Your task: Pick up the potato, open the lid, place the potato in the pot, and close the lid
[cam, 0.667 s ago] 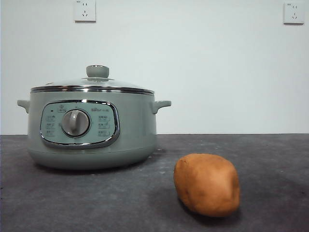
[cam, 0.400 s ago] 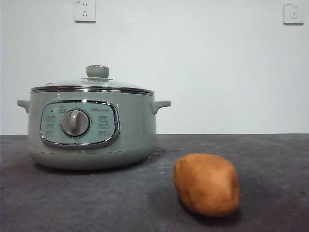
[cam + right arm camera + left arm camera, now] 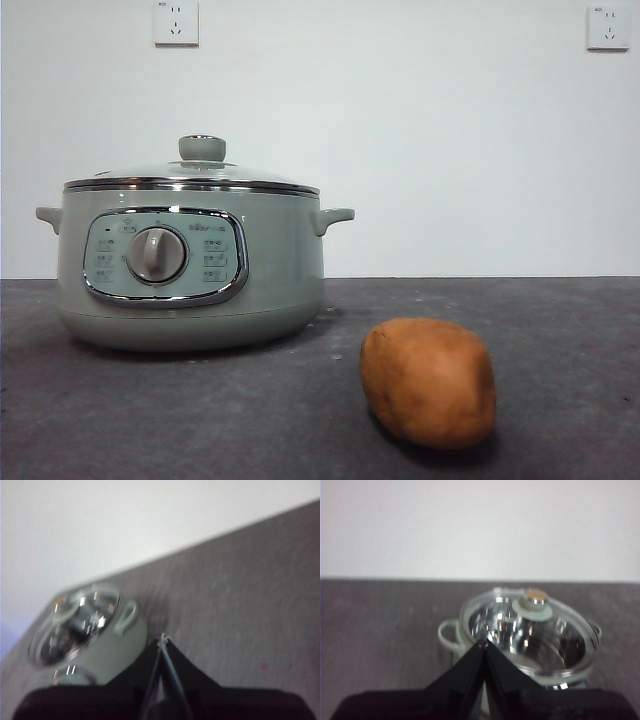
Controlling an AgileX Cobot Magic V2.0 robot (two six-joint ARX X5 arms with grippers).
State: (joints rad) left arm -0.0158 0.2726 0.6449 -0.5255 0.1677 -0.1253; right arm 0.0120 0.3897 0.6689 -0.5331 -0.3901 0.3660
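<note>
A sage-green pot (image 3: 190, 265) stands on a dark table (image 3: 560, 330), its glass lid (image 3: 192, 176) seated on the rim. The potato (image 3: 428, 381) lies on the table just in front and to one side, apart from the pot. No arm appears in the front view.

The wrist views show what it hides. The left gripper (image 3: 484, 644) points towards the pot from short of it, jaws pressed together and empty. The right gripper (image 3: 163, 639), blurred, is likewise pinched together beside the pot; the potato is out of its sight.

Judging by this, nothing has begun: picking up the potato comes first, which calls for parting one gripper's jaws and descending over it.
</note>
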